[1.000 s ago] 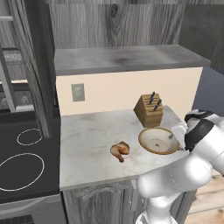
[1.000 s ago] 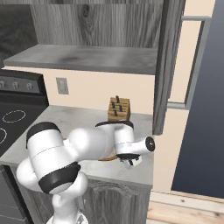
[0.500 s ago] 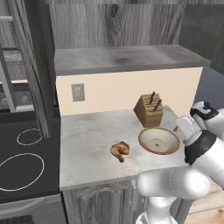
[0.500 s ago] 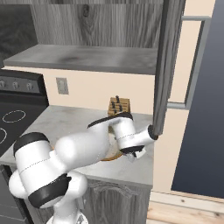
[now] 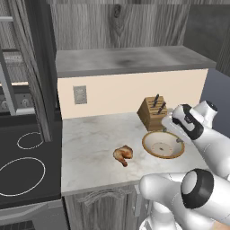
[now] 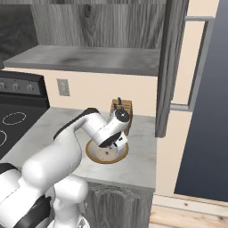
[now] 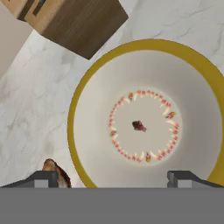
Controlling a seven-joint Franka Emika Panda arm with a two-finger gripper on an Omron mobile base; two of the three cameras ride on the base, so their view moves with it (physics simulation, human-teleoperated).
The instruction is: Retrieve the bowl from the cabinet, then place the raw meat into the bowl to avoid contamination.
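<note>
Your gripper [image 7: 112, 177] stands with its jaws spread wide and nothing between them, hovering directly above the bowl [image 7: 146, 116], which sits upright on the marble bench [image 5: 90, 143]. In the hand view one finger tip [image 7: 43, 178] lies outside the bowl's rim on the side of the raw meat, and the other rises over the bowl's pale interior; neither can be seen touching the bowl. You see the bowl's ring of small coloured marks and a dark spot at its centre right beneath the gripper. The raw meat [image 5: 122, 154] lies on the bench just beside the bowl, apart from its rim, on the side away from the open cabinet door [image 6: 171, 67]; a corner of it shows at one finger tip in the hand view. The wooden knife block [image 5: 152, 112] stands beyond the gripper toward the wall, just beside the bowl's far edge. The cabinet [image 5: 121, 27] is above the gripper, its grey shelf [image 5: 130, 60] overhanging the bench. The stovetop [image 5: 24, 161] lies well apart, past the raw meat.
</note>
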